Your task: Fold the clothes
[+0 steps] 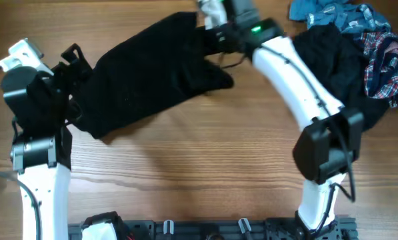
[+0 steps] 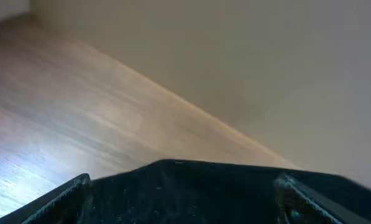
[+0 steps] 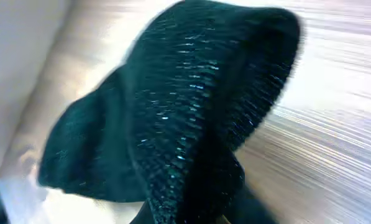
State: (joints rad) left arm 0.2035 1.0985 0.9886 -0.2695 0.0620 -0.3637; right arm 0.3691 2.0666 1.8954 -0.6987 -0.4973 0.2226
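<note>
Across the bench (image 1: pixel 205 153), from its left edge toward the far edge, lies the large black garment (image 1: pixel 152 73), textured and rumpled. At the far edge, the right gripper (image 1: pixel 211 28) is clamped on one end of it, and the fabric bunches there. At the left edge, the left gripper (image 1: pixel 72 59) stands wide open at the other end. Near the far right corner, a second black garment (image 1: pixel 332 57), a teal-blue garment (image 1: pixel 325 13) and a plaid garment (image 1: pixel 385 63) form a pile.
</note>
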